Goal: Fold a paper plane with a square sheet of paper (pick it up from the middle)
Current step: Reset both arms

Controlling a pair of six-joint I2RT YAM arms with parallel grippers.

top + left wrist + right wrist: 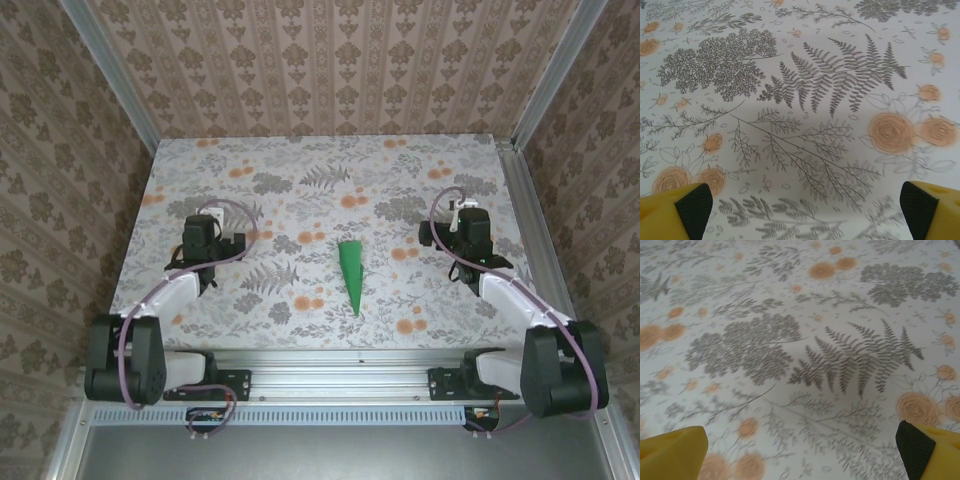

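- The plane (pixel 351 272) lies flat on the table (pixel 300 160), close to the middle of the table from left to right and in its near half.
- It is a slim bright-green dart. Its wide end faces the far wall and its sharp tip points toward the near edge, leaning slightly to the right.
- A crease runs along its length.
- In the top view the left gripper (pixel 205 238) sits over the left part of the table, well apart from the plane, which is off to its right.
- The right gripper (pixel 466 236) sits over the right part, also well apart from the plane, though somewhat nearer to it than the left one is.
- The plane lies between the two grippers, touching neither. Its wide end is about level with them and its tip reaches nearer to the rail (pixel 340 375).
- In the left wrist view, the left gripper (pixel 804 210) is spread wide. Its yellow fingers (pixel 660 215) with black pads (pixel 917 205) sit in the bottom corners, with bare floral tabletop between them and nothing held.
- In the right wrist view, the right gripper (pixel 800 452) is spread just as wide, one finger in each bottom corner, and is likewise empty over the print.
- Patterned walls (pixel 330 60) close in the table on three sides.
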